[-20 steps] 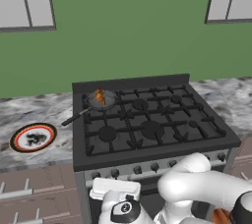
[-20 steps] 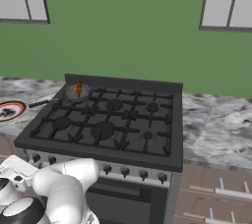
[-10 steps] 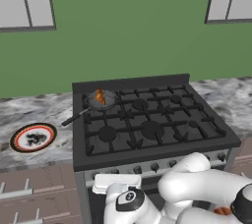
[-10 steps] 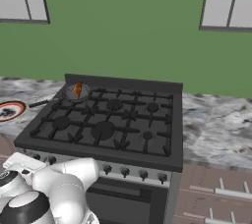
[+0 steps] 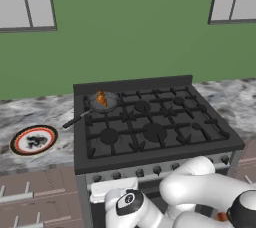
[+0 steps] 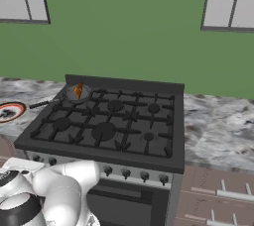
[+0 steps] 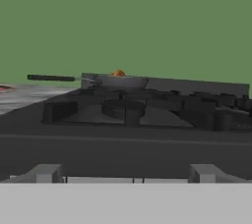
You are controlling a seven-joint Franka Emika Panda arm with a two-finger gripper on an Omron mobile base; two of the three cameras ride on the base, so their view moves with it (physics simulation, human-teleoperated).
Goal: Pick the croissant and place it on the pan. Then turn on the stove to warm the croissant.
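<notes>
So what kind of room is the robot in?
A kitchen, most likely: a big black gas stove with iron grates, a small dark grey pan with a golden-brown croissant in it, and a grey marbled counter beside it.

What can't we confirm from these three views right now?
- Knobs: too small in the right base view to read their setting; arm covers some in the left base view.
- Flame under the pan: hidden by the pan.
- Croissant: hand view shows just its top; the pan rim hides the rest.
</notes>
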